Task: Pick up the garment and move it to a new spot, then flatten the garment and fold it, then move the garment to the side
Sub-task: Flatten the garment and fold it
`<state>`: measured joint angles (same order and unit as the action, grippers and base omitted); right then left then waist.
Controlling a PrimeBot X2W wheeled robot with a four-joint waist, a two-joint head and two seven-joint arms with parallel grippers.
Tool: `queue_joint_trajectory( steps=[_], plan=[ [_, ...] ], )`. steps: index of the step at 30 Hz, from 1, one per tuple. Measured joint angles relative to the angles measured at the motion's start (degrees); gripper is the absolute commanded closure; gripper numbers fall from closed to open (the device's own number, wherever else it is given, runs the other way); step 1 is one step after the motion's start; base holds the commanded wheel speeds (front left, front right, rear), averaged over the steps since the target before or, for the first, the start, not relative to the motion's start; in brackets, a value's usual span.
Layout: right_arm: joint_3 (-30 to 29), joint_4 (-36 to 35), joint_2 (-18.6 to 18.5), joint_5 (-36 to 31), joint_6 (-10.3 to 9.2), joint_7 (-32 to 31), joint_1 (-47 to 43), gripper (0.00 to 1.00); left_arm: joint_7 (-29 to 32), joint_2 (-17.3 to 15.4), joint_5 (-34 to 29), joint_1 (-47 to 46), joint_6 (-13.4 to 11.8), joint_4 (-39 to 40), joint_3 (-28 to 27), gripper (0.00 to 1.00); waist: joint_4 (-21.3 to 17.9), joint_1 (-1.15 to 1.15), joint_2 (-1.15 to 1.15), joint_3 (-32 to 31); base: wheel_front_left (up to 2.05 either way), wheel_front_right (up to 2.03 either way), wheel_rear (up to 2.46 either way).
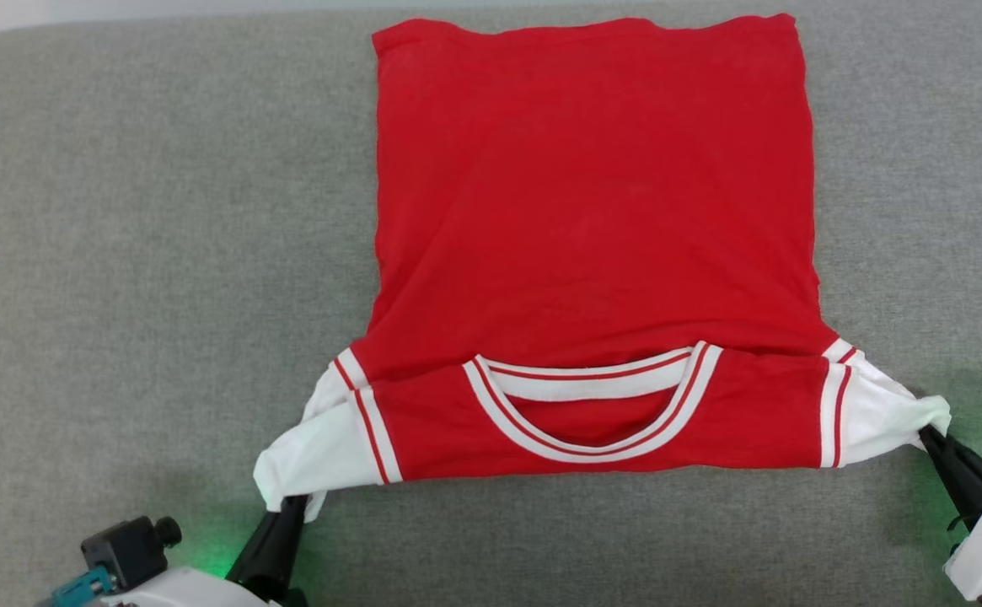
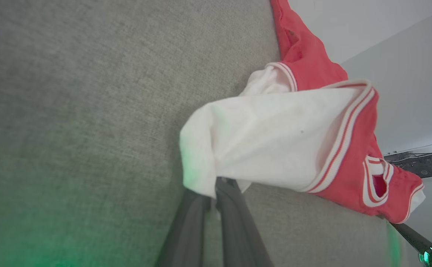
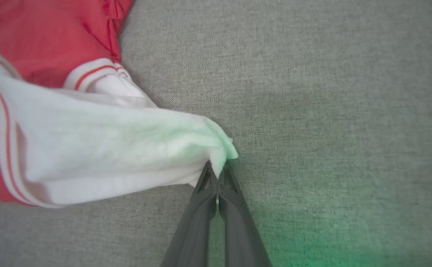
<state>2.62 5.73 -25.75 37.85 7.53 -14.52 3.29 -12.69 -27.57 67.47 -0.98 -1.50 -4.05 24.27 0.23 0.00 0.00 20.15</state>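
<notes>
- Closest to where I stand, the left gripper (image 1: 292, 504) is clamped shut on the tip of the jersey's white left sleeve (image 1: 313, 459). The left wrist view shows cloth bunched between its two dark fingers (image 2: 234, 207).
- Over at the near right, the right gripper (image 1: 925, 433) is likewise closed tight on the tip of the right sleeve (image 1: 882, 413), which is drawn to a point at the pinch.
- Between them, the red basketball jersey (image 1: 592, 211) lies spread in the middle of the grey upholstered surface (image 1: 120, 253), hem at the far end and striped collar (image 1: 592, 396) at the near end.
- Its body rests flat and roughly square. No lettering shows on the side facing up.
- Its near shoulder band looks stretched straight from sleeve to sleeve, with the sleeves pulled outward and slightly nearer.
- To my eye, holding both sleeve tips at once is what keeps that near edge taut and level. That suits either smoothing the cloth or carrying the near end over toward the hem as a first fold.
- Flattening looks mostly done; I would say the folding is not.
- One risk is that such small pinches could slip off the thin sleeve cloth under a hard pull.
- Green light (image 1: 212, 531) tints the upholstery beside each gripper.
- Beyond the far edge, the left wrist view shows a pale wall (image 2: 405, 55).
</notes>
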Motion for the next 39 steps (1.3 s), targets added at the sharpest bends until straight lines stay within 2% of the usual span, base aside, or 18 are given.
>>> queue_joint_trajectory(
  steps=[6,13,14,15,16,22,27,30,33,35,39],
  plan=[
    [3.4,3.4,-2.4,1.4,0.02,3.1,2.4,1.00,0.5,0.1,-0.4,-0.9,0.0,-0.7,0.5,1.00,0.3,0.00,0.00,1.1,0.00,0.00,0.00],
    [4.1,4.3,-1.7,0.9,0.04,3.1,3.8,1.00,0.6,0.3,-0.3,-1.0,0.1,-1.2,0.5,1.00,0.0,0.00,0.00,1.1,0.00,0.00,0.00],
    [4.3,4.4,-1.7,0.6,0.03,3.1,3.9,0.81,0.6,0.3,-0.3,-1.0,0.1,-1.2,0.5,1.00,0.0,0.00,0.00,1.1,0.00,0.00,0.00],
    [4.8,4.4,-1.9,0.0,0.00,3.1,3.9,0.50,0.6,0.3,-0.3,-1.0,0.1,-1.2,0.5,1.00,-0.1,0.00,0.00,1.0,0.00,0.00,0.00],
    [5.2,4.2,-2.1,-0.5,0.00,3.1,4.0,0.00,0.5,0.3,-0.4,-1.0,0.0,-1.2,0.5,1.00,-0.1,0.00,0.00,0.9,0.00,0.00,0.00],
    [6.9,-1.4,-4.9,0.0,0.01,-0.5,3.4,0.00,0.2,0.4,-0.4,-0.7,-0.5,-0.5,0.1,1.00,-0.5,0.00,0.00,-0.1,0.00,0.00,0.00],
    [2.0,-9.6,-10.3,2.8,0.00,-7.8,1.6,0.00,0.1,0.5,-0.6,-0.3,-1.0,0.9,0.5,1.00,-0.5,0.00,0.00,-0.7,0.00,0.00,0.00],
    [-1.7,-14.2,-11.8,3.7,0.00,-11.7,2.8,0.00,0.6,0.7,-0.9,-0.7,-1.0,1.8,1.1,1.00,0.0,0.00,0.00,-0.6,0.00,0.00,0.00],
    [-4.3,-16.6,-10.5,3.9,0.00,-16.3,8.6,0.00,0.9,0.9,-1.1,-1.4,-1.0,2.5,1.5,1.00,0.7,0.00,0.00,0.0,0.00,0.00,0.00],
    [-5.4,-15.9,-7.6,1.3,0.00,-19.1,15.0,0.00,1.2,1.1,-1.1,-2.1,-0.5,2.8,1.8,1.00,1.1,0.00,0.00,0.7,0.00,0.00,0.00],
    [-1.3,-10.3,-2.7,-6.8,0.00,-27.5,27.2,0.00,2.1,1.2,-1.7,-4.0,0.4,2.8,2.7,1.00,2.4,0.00,0.00,2.4,0.00,0.00,0.00]
  ],
)
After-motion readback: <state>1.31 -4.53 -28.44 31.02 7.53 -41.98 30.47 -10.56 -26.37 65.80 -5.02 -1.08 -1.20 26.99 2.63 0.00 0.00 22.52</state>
